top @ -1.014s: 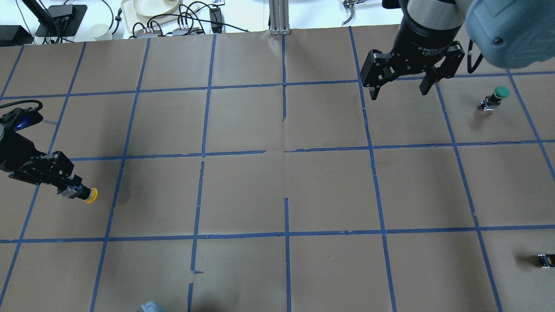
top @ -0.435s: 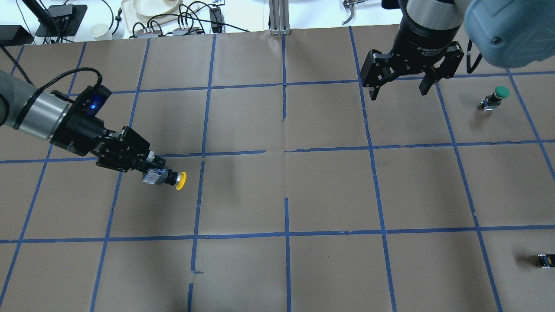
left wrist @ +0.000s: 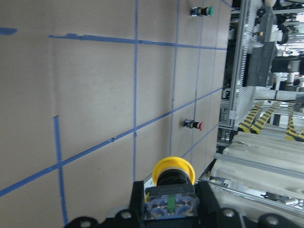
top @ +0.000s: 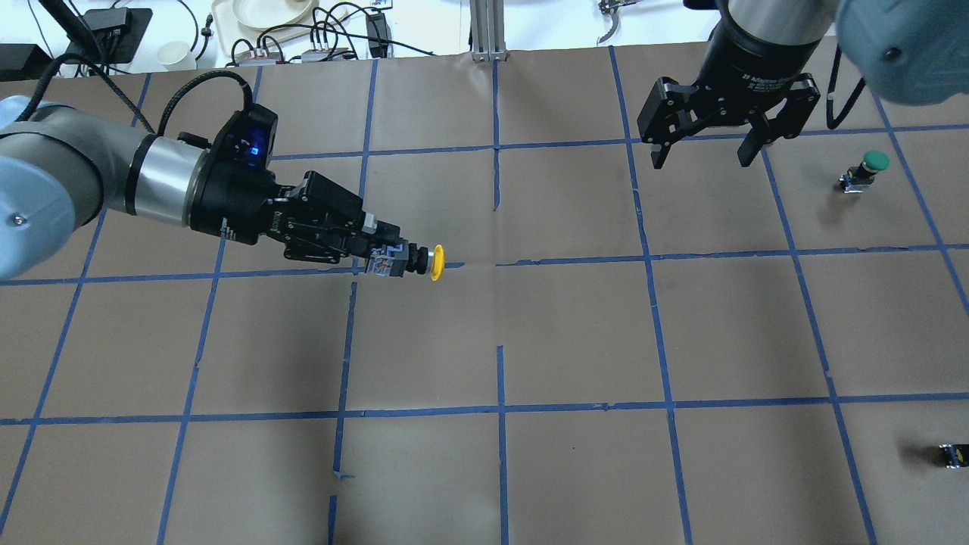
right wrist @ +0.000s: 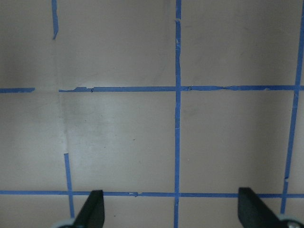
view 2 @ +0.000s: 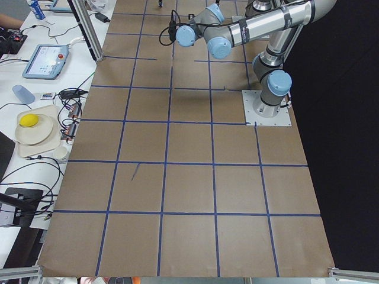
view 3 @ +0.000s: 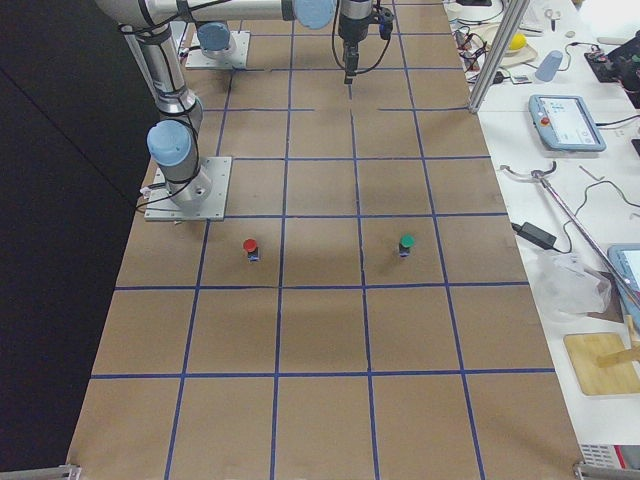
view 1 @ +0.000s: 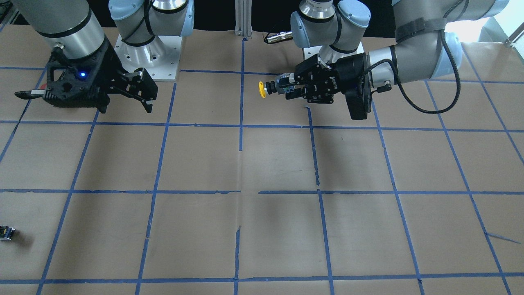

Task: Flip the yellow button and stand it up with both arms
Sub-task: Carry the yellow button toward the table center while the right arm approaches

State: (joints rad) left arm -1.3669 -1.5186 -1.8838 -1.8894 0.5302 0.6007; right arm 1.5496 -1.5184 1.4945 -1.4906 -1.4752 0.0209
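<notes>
The left end effector [top: 381,260] is closed on the greyish base of the yellow button [top: 424,261] and carries it clear of the bench [top: 575,333], near the middle. The button's long axis lies close to level. Its yellow cap leads, pointing away from the left arm toward the robot's right side, and the black body trails back into the fingers. In the overhead view the cap sits over a blue tape line just left of the centre seam. In the front-facing view the same cap [view 1: 262,89] points toward the view's left. From the left wrist camera the cap [left wrist: 173,171] faces away from the lens, beyond the base clamped between the fingers.

The right end effector [top: 702,155] hangs over the far right part of the bench with its fingers [right wrist: 93,209] spread wide and nothing between them, well apart from the button. A green-capped button [top: 867,169] stands upright on the bench beyond it
</notes>
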